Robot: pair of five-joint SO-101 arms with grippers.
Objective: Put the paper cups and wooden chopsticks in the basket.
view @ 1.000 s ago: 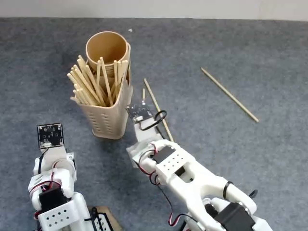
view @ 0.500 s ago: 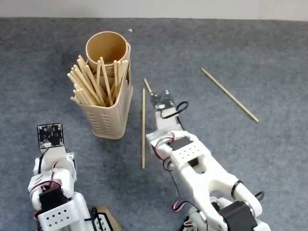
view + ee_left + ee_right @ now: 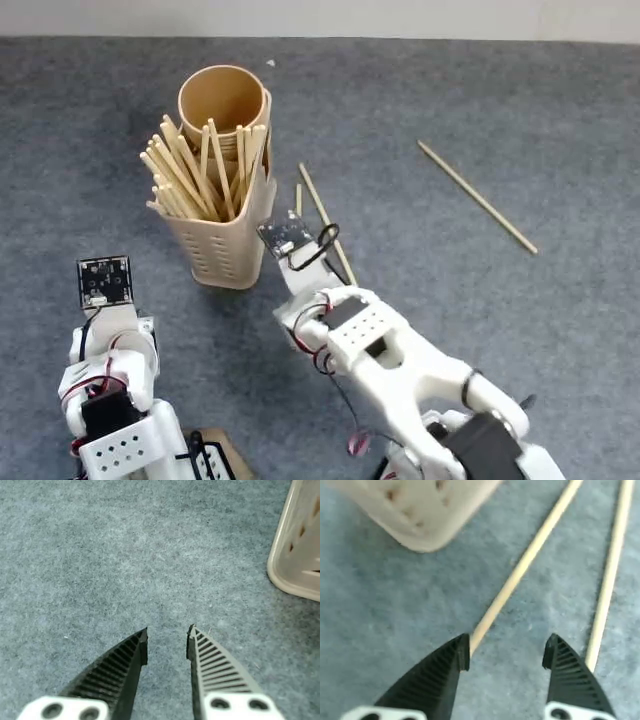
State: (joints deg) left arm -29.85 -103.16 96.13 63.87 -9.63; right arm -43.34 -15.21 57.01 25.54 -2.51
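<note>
Right gripper (image 3: pixel 507 647), spread wide, hovers at near ends of 2 chopsticks (image 3: pixel 525 562) pointing away.

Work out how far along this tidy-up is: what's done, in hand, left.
Done: a paper cup and many chopsticks stand in the basket. In hand: the right arm hovers, jaws open, over two chopsticks beside it, gripping neither. Left: those two, plus a third chopstick lying farther off on the carpet.

Worktop (image 3: pixel 520 90): grey, flecked pile.
Basket (image 3: pixel 225 245): beige, rows of small dark slots.
Paper cup (image 3: pixel 222 95), inside basket: tan.
Chopsticks (image 3: pixel 190 175): pale natural wood.
Left gripper (image 3: pixel 167 635), right gripper (image 3: pixel 506 652): black, ribbed; white mounts.
</note>
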